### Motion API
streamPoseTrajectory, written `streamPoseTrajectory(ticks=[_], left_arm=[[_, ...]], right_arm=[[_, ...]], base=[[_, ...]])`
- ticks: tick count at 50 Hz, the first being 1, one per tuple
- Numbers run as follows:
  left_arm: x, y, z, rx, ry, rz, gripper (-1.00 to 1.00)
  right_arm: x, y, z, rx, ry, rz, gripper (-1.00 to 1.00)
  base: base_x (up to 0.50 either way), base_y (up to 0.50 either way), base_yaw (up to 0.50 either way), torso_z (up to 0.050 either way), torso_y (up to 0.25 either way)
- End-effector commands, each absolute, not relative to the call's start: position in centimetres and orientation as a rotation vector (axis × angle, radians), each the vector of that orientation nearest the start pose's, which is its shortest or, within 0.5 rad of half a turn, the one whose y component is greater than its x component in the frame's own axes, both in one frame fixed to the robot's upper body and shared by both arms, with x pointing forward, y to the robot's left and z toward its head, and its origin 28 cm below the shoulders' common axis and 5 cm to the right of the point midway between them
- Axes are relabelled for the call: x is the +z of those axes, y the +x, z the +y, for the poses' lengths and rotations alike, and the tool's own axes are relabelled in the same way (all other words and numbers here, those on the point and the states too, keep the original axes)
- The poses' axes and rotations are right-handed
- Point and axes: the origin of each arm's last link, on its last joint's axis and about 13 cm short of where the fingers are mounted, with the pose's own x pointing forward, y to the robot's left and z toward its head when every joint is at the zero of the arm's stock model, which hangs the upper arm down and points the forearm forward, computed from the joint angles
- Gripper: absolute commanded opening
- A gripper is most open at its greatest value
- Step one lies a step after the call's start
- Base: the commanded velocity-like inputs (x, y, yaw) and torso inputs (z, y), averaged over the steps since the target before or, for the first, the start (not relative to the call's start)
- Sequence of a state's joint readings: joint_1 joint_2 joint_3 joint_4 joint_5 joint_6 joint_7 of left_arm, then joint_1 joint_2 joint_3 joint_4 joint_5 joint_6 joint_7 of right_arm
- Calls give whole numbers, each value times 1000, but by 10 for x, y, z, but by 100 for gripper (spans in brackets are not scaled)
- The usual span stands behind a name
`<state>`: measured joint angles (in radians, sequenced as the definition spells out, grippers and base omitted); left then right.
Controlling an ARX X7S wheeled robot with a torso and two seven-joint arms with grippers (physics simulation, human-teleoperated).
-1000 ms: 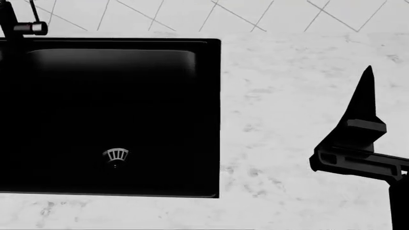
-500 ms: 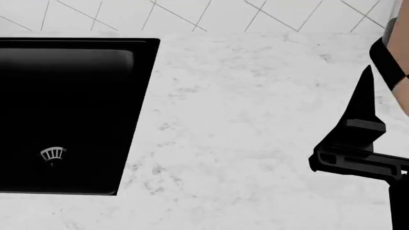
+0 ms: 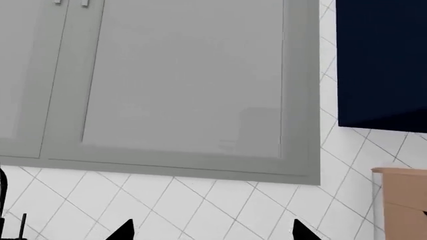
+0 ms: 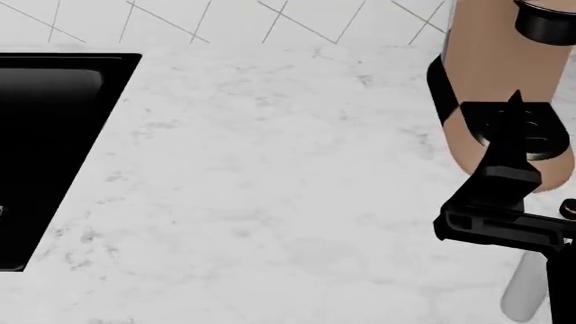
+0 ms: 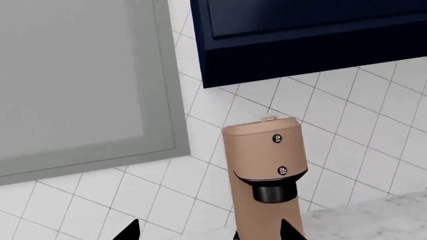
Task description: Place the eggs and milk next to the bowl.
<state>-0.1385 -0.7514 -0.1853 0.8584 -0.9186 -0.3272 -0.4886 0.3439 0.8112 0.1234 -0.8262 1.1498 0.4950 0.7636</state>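
Note:
The milk shows as a slim white bottle at the head view's lower right, mostly hidden behind my right arm, with a small brassy cap peeking out above it. My right gripper hangs over the marble counter just in front of the bottle, its fingers seen edge-on. In the right wrist view the right gripper is open with nothing between its tips. My left gripper is also open and empty, and faces the tiled wall. The eggs and the bowl are out of view.
A tall tan-and-black cylindrical appliance stands at the counter's back right, close behind my right gripper. A black sink is set in the counter at left. Grey wall cabinets and a navy cabinet hang above.
The head view has swung to the right: the sink slid toward the left edge, and the tan appliance and the white bottle came into view. The right gripper keeps its place in the view.

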Motion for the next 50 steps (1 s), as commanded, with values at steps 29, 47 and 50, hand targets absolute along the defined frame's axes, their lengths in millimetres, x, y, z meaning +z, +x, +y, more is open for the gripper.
streamPoseTrajectory(ticks=[29, 47, 50], left_arm=[[216, 178, 277, -19, -110, -490, 100], [215, 179, 276, -22, -111, -483, 100], [215, 178, 276, -25, -110, -477, 100]], right_arm=[[238, 187, -160, -88, 157, -363, 100], [234, 189, -161, -92, 157, -347, 100], [234, 188, -161, -92, 161, -348, 100]], base=[[-1, -349, 0, 0, 0], [204, -1, 0, 0, 0], [306, -2, 0, 0, 0]])
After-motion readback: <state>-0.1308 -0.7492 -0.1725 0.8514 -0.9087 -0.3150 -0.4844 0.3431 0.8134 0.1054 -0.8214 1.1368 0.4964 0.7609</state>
